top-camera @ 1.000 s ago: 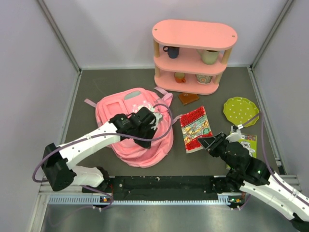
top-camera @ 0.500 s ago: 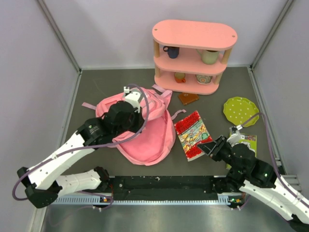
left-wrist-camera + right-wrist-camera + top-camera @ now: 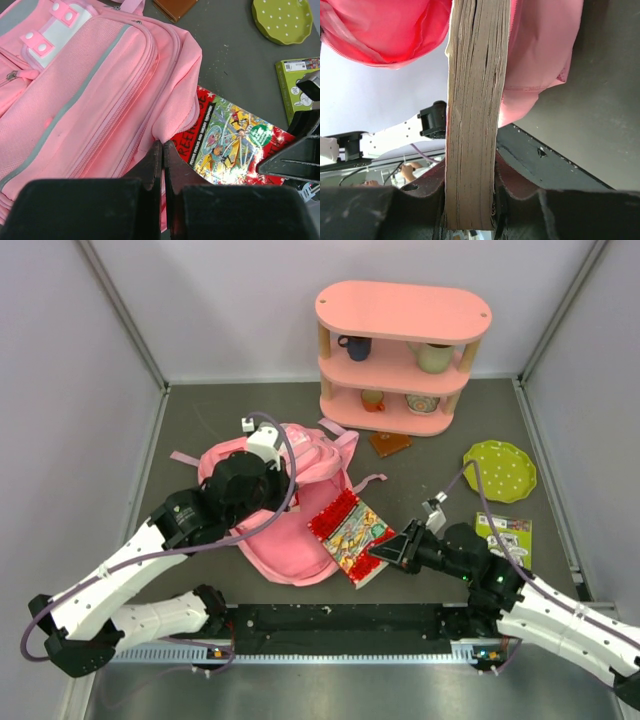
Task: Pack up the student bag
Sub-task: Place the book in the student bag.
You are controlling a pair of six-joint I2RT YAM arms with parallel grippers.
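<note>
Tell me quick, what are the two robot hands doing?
Left gripper: closed, pinching the bag.
Right gripper: closed on the book.

Backpack point(image 3: 90, 100): you are looking at soft pink cloth, matt, with a fine woven grain. Grey tape trim lies flat on it, and the pale patch with pink tabs looks smooth and rubbery.
Book point(image 3: 350, 537): the printed cover is glossy and catches the light. In the right wrist view the page edges are matt, yellowed paper, rough and uneven.
Left gripper point(image 3: 163, 150): matt black plastic, slightly grainy.
Table point(image 3: 250, 405): dark grey, matt, flecked with pale scuffs.
Shelf point(image 3: 400, 310): smooth pink painted boards with a satin sheen, on bare pale wood posts.
Plate point(image 3: 498, 468): green, smooth, low gloss; you cannot tell plastic from ceramic.
Left arm point(image 3: 120, 575): smooth white plastic shells.
</note>
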